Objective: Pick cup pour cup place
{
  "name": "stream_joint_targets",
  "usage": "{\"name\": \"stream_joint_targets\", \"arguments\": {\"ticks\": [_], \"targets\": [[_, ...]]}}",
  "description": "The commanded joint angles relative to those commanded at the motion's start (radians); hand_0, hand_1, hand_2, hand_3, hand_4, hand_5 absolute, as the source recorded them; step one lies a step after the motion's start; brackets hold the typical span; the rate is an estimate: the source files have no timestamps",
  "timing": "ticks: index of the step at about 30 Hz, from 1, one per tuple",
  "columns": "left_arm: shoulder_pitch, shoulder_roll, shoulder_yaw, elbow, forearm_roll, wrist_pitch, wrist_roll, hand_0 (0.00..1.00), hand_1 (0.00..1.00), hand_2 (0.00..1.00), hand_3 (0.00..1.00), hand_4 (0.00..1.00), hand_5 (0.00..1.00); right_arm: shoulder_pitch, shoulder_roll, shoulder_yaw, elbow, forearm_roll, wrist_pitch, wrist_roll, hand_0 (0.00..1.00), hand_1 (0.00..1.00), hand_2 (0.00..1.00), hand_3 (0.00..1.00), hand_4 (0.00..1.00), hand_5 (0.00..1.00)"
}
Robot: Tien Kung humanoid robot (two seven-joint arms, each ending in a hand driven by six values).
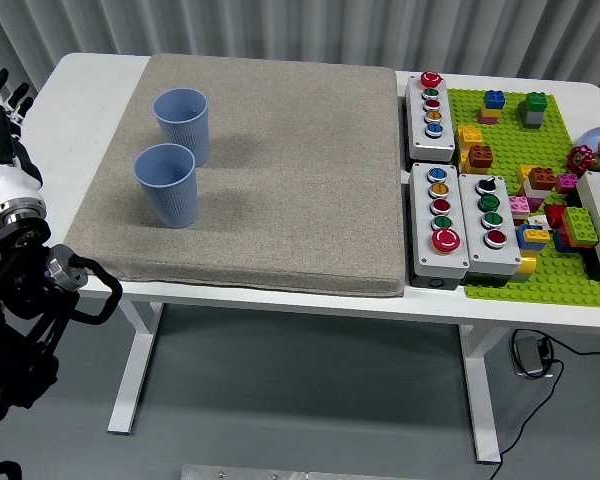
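Two blue ribbed cups, upright, open-topped, on left part of grey mat [280, 180] on white table [90, 90]: far cup [183, 125], near cup [167, 185], close together. Left hand [0, 120] at left edge, fingers extended, holding nothing.

two cups [170, 155] crowd mat's [280, 200] left, its right side open

You see a grey mat [280, 180] covering most of the white counter [80, 95]. To its right stand three button boxes [430, 105] [440, 222] [491, 212], just beside a green brick plate [540, 270] scattered with coloured bricks [540, 180].
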Motion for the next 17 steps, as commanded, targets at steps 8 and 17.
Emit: {"name": "stream_joint_targets", "arguments": {"ticks": [8,17], "targets": [[0.047,-0.044,0.003,-0.095,0.030,0.033,-0.019,0.713,0.720,0.815,0.781,0.649,0.998,0.008,0.001,-0.004,0.000,0.008,0.000,0.001,0.673,0.594,0.550,0.573,0.002,0.056],[0.048,-0.050,-0.020,-0.098,0.042,0.030,-0.011,0.712,0.719,0.812,0.778,0.647,0.998,0.013,0.002,-0.013,0.000,0.025,-0.006,0.003,0.673,0.594,0.549,0.574,0.002,0.053]]}}
